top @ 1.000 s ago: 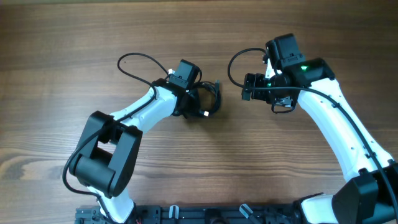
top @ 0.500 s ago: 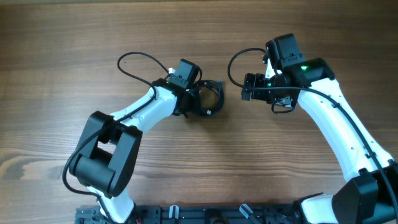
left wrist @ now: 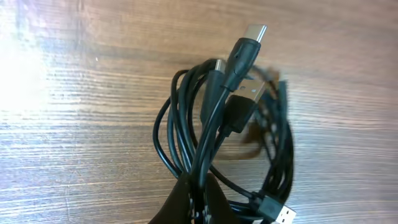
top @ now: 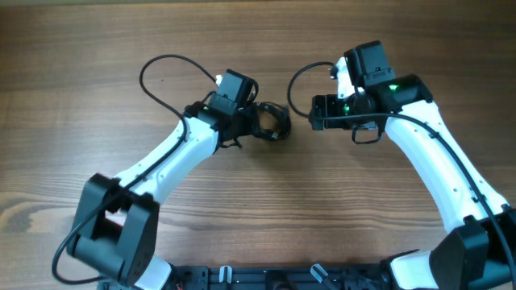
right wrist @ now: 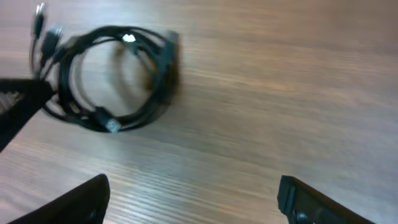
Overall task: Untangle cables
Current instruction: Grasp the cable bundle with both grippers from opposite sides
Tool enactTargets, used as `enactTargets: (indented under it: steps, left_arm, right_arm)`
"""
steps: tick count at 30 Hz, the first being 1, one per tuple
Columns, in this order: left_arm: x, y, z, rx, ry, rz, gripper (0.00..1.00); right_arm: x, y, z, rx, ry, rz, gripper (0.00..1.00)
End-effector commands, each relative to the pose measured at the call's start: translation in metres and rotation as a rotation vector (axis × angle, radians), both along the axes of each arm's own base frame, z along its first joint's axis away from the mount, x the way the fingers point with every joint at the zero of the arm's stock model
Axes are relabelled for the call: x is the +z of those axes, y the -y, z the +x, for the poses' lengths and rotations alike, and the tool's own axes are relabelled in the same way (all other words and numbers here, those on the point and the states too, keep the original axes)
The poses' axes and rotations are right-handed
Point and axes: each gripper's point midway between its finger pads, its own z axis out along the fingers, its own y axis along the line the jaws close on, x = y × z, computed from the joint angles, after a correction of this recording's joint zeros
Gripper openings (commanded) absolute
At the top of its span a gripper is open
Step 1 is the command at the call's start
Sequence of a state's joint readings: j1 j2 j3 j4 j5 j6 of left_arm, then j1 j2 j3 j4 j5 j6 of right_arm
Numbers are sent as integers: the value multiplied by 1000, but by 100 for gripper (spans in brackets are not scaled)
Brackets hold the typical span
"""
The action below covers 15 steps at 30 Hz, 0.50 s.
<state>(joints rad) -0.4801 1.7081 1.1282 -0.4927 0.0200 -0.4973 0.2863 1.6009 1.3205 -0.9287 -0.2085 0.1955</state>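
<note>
While left tool (left wrist: pixel 193 196) clamps cables (left wrist: pixel 214 118), right tool (right wrist: pixel 193 186) gapes nearby, not touching them.

One brown wood-grain table (top: pixel 81 56). Two white-and-black robot arms, one at lower left (top: pixel 173 153) and one at right (top: pixel 439 157). Two black two-finger grippers: left gripper (left wrist: pixel 189 199), right gripper (right wrist: pixel 193 183). One coiled bundle of thin black cables (left wrist: pixel 186 137) at centre frame; its separate cords cannot be counted. Four plug ends (left wrist: pixel 252 34) show in the left wrist view.
</note>
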Motion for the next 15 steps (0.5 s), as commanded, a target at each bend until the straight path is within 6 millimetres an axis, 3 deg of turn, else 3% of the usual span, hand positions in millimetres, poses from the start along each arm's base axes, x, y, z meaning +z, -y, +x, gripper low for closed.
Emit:
enactTargets:
  steps: [1, 5, 9, 15]
  left_arm:
    - [7, 1, -3, -26, 17, 6, 4]
    - [6, 0, -6, -25, 5, 13, 4]
    - [4, -2, -8, -25, -7, 19, 4]
    - [1, -2, -15, -30, -41, 17, 4]
  right_arm:
    - [-19, -21, 3, 113, -31, 68, 87]
    - [-59, -24, 14, -38, -149, 86, 87]
    - [-110, -26, 12, -175, -308, 92, 79]
    - [-117, -34, 17, -217, -329, 136, 77]
